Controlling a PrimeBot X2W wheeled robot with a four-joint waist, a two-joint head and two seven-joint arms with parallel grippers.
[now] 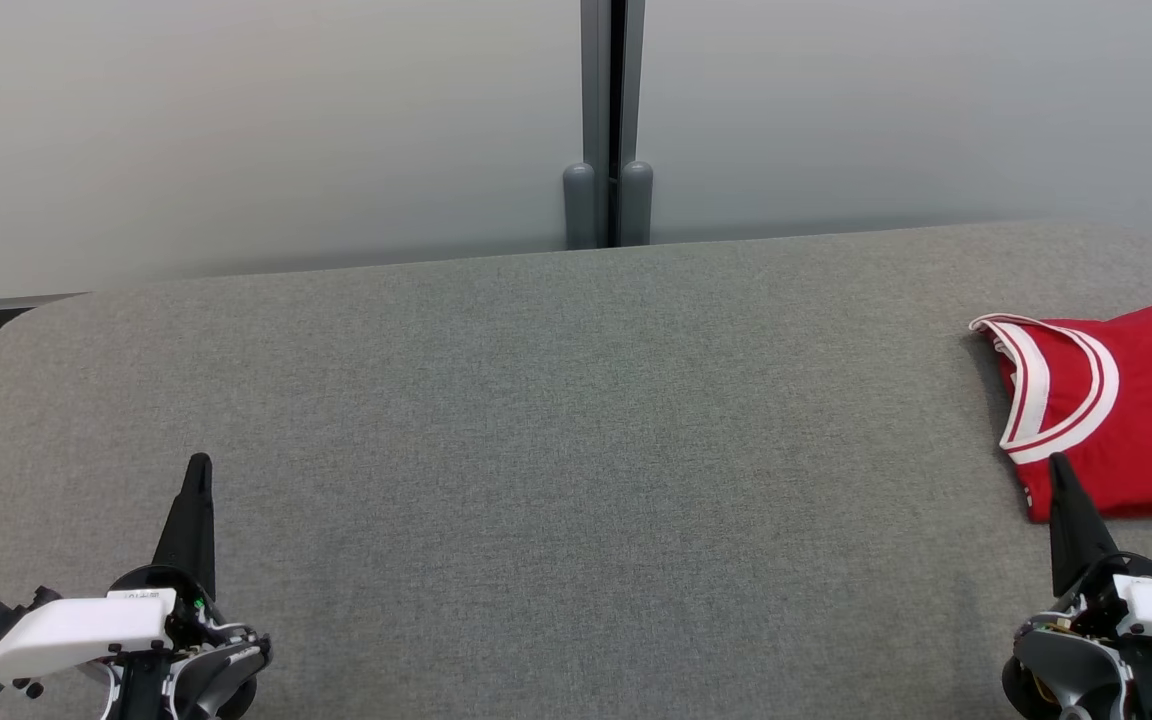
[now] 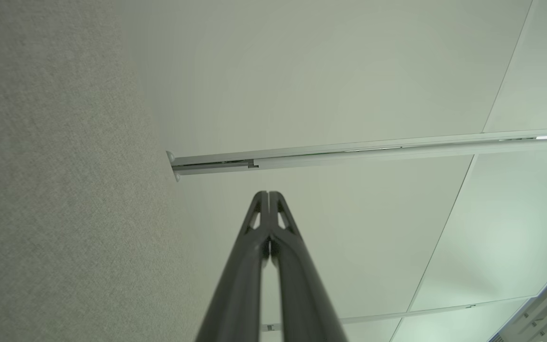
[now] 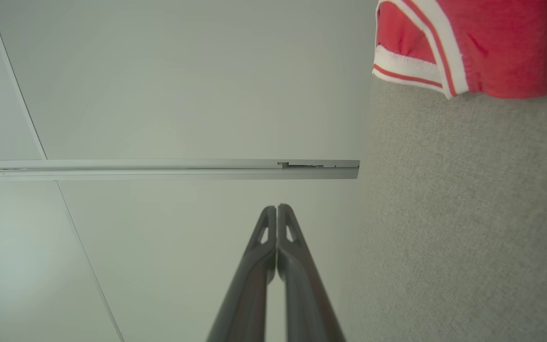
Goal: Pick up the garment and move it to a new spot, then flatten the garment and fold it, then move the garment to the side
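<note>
The garment (image 1: 1126, 410) is a red sleeveless jersey with white trim, lying folded on the grey fabric table (image 1: 556, 430) at its right edge and partly cut off by the picture's border. In the right wrist view the garment (image 3: 473, 42) shows at the top right. My right gripper (image 1: 1058, 462) stands shut and empty at the lower right, its tip just in front of the jersey's near edge, apart from the cloth. My left gripper (image 1: 200, 462) is shut and empty at the lower left, far from the jersey. Both wrist views show closed fingers, left (image 2: 268, 194) and right (image 3: 277, 208).
A pale wall with a grey vertical post (image 1: 610, 120) rises right behind the table's far edge. The table's corners are rounded. Wide bare grey fabric lies between the two grippers and to the left of the jersey.
</note>
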